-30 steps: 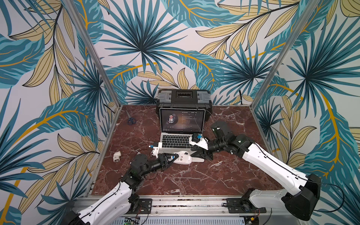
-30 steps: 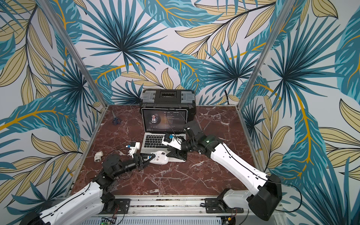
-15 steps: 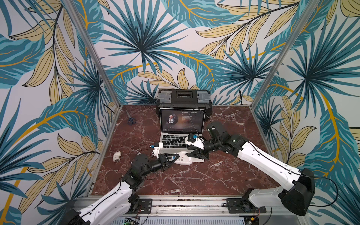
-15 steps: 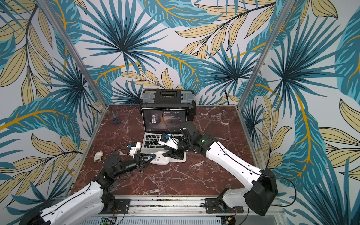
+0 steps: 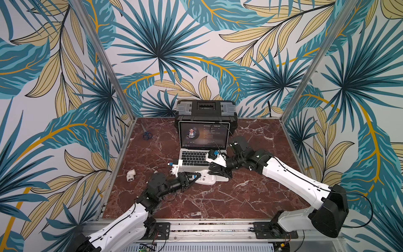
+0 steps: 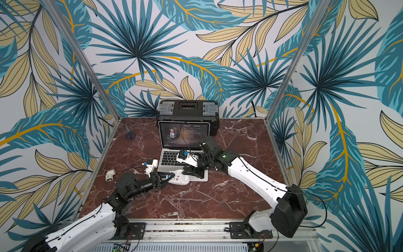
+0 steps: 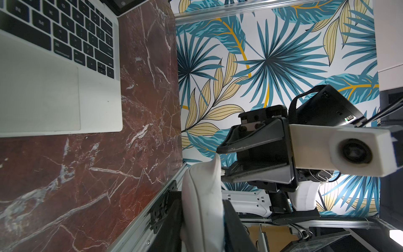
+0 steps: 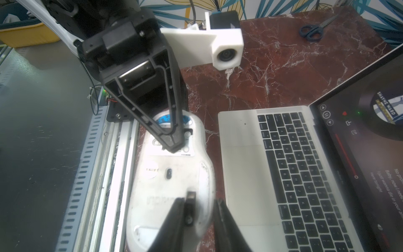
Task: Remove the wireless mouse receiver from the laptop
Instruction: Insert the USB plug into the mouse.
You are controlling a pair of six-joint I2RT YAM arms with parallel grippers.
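- Receiver (image 8: 191, 197): small dark stub, apparently out of the laptop (image 5: 196, 159), at the upturned wireless mouse (image 5: 205, 179), 6 o'clock of the laptop.
- Left gripper (image 5: 193, 176): clamped on the wireless mouse from 9 o'clock.
- Right gripper (image 8: 200, 204): farther arm, at 3 o'clock, fingers astride the stub; grip unclear.
- Mouse axis: 9-to-3.
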